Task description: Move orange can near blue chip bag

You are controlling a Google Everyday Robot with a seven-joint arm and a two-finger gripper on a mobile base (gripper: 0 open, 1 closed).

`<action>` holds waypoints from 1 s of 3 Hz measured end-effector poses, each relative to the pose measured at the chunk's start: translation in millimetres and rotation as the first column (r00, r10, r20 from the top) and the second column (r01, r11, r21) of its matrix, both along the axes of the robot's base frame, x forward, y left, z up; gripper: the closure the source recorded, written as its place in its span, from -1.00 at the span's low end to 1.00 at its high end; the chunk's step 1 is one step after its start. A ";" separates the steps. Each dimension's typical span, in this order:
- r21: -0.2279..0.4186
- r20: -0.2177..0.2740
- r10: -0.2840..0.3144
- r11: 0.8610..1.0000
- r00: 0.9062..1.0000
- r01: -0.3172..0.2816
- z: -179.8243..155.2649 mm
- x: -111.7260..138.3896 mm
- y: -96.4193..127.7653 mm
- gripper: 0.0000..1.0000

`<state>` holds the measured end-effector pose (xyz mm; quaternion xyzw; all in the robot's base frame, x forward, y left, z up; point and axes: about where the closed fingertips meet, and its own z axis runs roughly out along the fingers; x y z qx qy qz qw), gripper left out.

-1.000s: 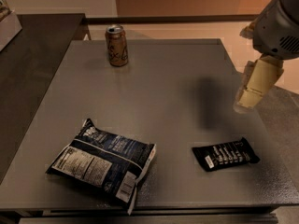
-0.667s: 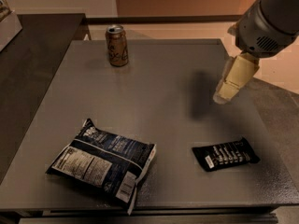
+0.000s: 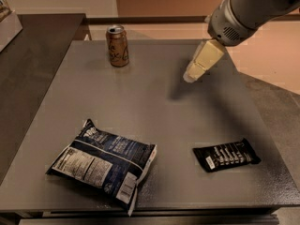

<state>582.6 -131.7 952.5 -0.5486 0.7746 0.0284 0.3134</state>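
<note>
Gripper (image 3: 199, 65) hung at 3 o'clock of orange can (image 3: 117, 46), well apart; its opening was not discernible. Judged best: level approach, mid-body grasp, can kept upright toward blue chip bag (image 3: 105, 165) at 6 o'clock.

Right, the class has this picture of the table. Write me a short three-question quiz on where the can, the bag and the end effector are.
1. True or false: the orange can stands upright near the far edge of the table.
2. Fill in: seen from the camera, the blue chip bag lies near the table's front ___ corner.
3. The end effector hangs: A) directly over the can; B) above the table, right of the can; C) touching the bag.

Key: 1 true; 2 left; 3 B.
</note>
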 end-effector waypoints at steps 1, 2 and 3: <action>0.081 0.032 0.023 0.996 0.999 -0.026 1.8 35.5 29.8 -1.00; 0.147 0.046 0.049 0.988 0.998 -0.055 1.6 65.5 63.3 -1.00; 0.191 0.030 0.037 0.981 0.999 -0.042 -6.5 92.7 88.1 -1.00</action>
